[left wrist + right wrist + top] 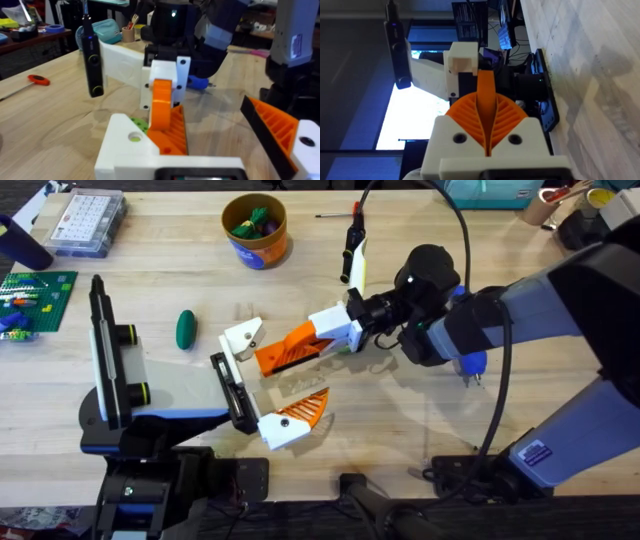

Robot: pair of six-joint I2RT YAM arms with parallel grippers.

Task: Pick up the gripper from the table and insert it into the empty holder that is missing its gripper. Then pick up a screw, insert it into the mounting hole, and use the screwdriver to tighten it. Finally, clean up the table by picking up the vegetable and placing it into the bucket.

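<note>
Gripper [285,348]: orange ribbed finger, grasped by right hand [335,330], lifted at centre of tabletop [400,420], tip pointing toward 8 o'clock, just beside holder [241,336]
Holder: white bracket on black rail [232,392]
Left hand [200,170]: open
Vegetable [185,329]: green oval, 9 o'clock of holder
Bucket [255,230]: 12 o'clock, holding toys
</note>
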